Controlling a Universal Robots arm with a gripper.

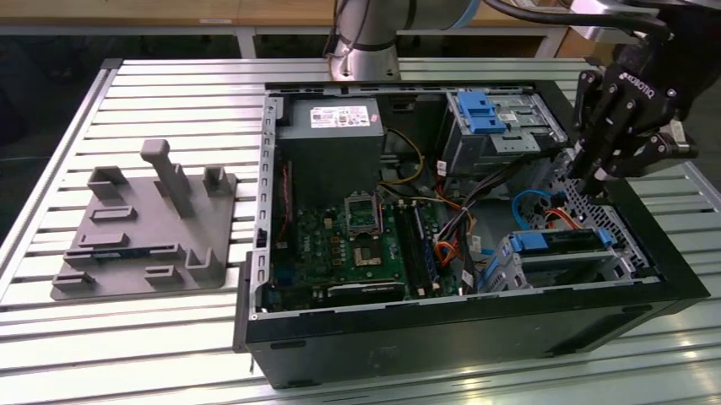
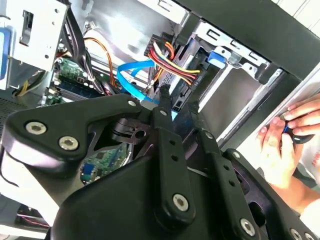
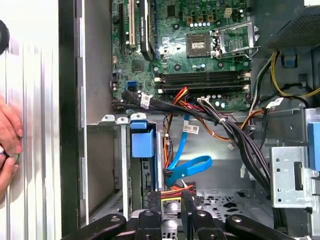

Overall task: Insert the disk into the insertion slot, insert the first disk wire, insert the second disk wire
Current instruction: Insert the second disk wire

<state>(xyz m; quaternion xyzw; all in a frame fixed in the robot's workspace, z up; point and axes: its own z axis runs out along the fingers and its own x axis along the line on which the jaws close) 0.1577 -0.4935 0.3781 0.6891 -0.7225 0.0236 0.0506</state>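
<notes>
The disk (image 1: 560, 243), in its bright blue carrier (image 3: 142, 142), sits inside the insertion slot (image 1: 617, 253), the silver perforated cage at the case's near corner on the exterior view's right. My gripper (image 1: 593, 181) reaches down into the case just behind the cage. In both wrist views the gripper (image 2: 177, 102) (image 3: 169, 205) is right at the disk's rear end. A looped blue flat wire (image 2: 131, 75) (image 3: 192, 167) ends there. A black connector with red, yellow and orange wires (image 2: 162, 52) (image 3: 170, 191) lies against the same end.
A grey bay with a blue latch (image 1: 485, 110) stands further back in the case. The motherboard (image 1: 349, 245) and a thick black cable bundle (image 3: 230, 130) lie beside the cage. A person's hand (image 2: 287, 135) rests outside the case wall. A grey fixture (image 1: 147, 228) sits on the table.
</notes>
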